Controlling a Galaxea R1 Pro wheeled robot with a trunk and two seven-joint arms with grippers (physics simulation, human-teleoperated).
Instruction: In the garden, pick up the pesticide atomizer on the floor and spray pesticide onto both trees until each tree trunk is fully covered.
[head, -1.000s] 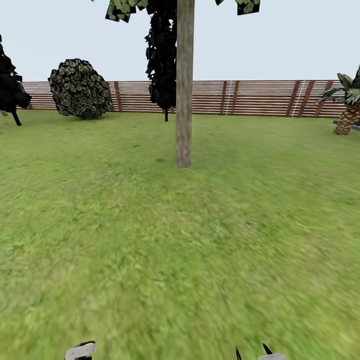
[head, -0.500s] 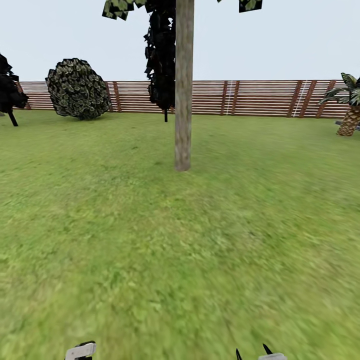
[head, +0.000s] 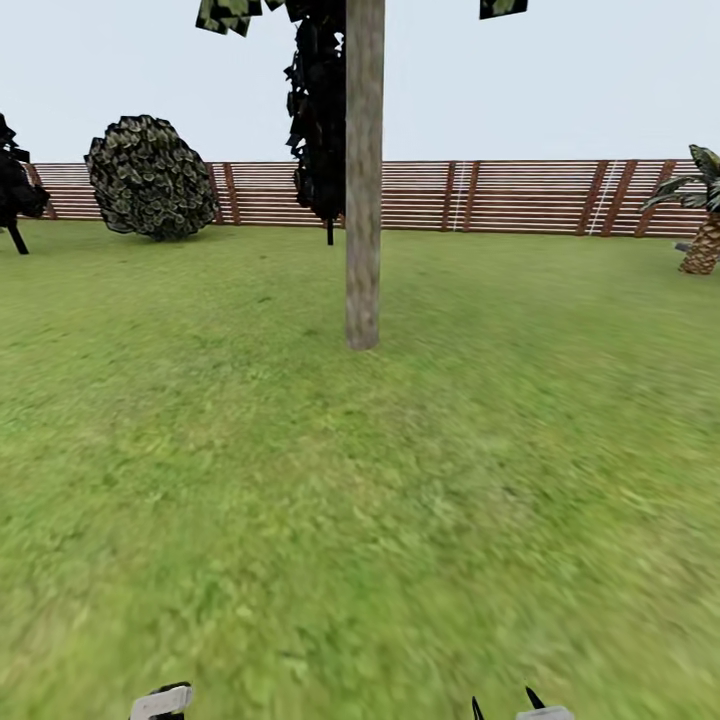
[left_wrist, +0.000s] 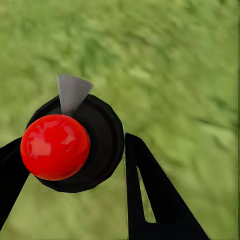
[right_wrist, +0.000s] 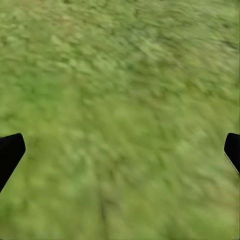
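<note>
The atomizer (left_wrist: 70, 145) sits between the left gripper's (left_wrist: 75, 175) two black fingers (left_wrist: 150, 195), which pinch its round black body from either side; a glossy red ball tops it and a small grey wedge (likely the nozzle) juts from its rim, all hanging over blurred grass. From the head camera the left gripper is only a grey-and-black scrap (head: 160, 702) at the bottom edge, left of centre. Ahead stands the tree trunk (head: 364, 175), a straight, pale grey-brown column with mottled bark and no low branches, rising from the lawn (head: 360, 500) well away from the robot; scraps of its angular dark-green leaves (head: 225, 14) show at the top. Behind it is a narrow black tree (head: 320, 110), a rounded speckled bush (head: 150, 178) to the left, a scaly palm (head: 700, 215) at the far right, and a brown slatted fence (head: 520, 196) across the back. The right gripper (right_wrist: 120, 150) is spread wide and empty, its black fingertips (right_wrist: 10, 150) at opposite edges of its own camera's view, pointing down at the grass; its tips (head: 508, 708) just peek into the head view.
</note>
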